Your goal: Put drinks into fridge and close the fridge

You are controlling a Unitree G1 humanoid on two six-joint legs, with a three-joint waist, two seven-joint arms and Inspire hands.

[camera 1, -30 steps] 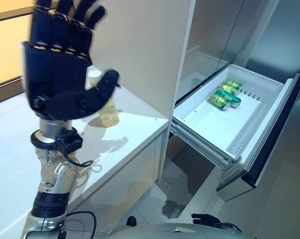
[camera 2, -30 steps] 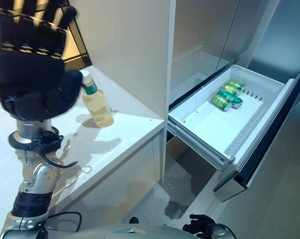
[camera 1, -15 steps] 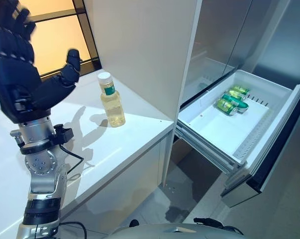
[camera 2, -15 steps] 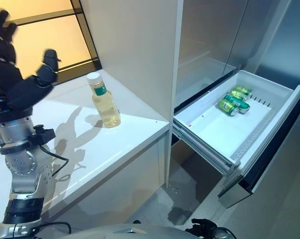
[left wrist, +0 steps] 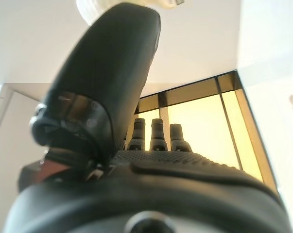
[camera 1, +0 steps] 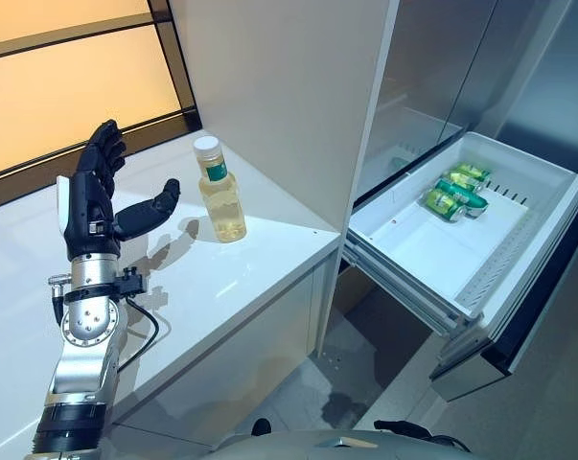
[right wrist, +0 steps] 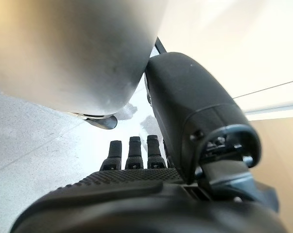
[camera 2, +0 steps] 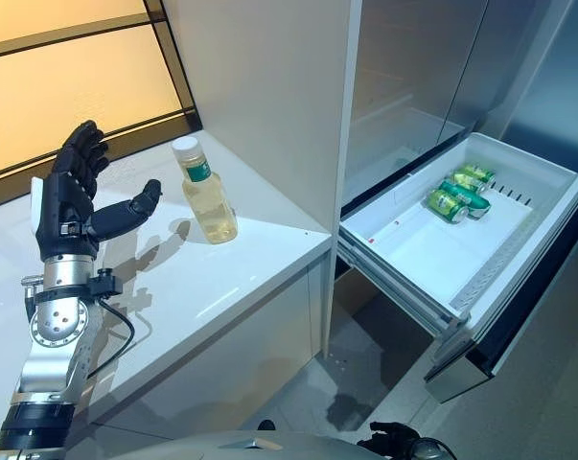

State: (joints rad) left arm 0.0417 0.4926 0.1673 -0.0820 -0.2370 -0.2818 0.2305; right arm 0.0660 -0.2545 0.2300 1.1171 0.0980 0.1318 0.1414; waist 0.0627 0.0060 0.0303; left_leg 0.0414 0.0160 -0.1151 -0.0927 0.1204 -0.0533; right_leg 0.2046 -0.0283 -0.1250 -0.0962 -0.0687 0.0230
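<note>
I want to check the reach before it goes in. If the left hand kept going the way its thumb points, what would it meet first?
Probably the bottle on the counter; the open left hand sits beside it, thumb aimed that way, though depth is unclear.

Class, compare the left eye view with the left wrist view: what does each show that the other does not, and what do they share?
Of the two, only the left eye view shows the whole bottle of pale yellow drink upright on the white counter, and the open fridge drawer with green cans lying at its far end. Only the left wrist view shows the left hand from behind its palm, thumb raised. Both show that hand open, fingers straight, holding nothing, and the amber window panel beyond it.
</note>
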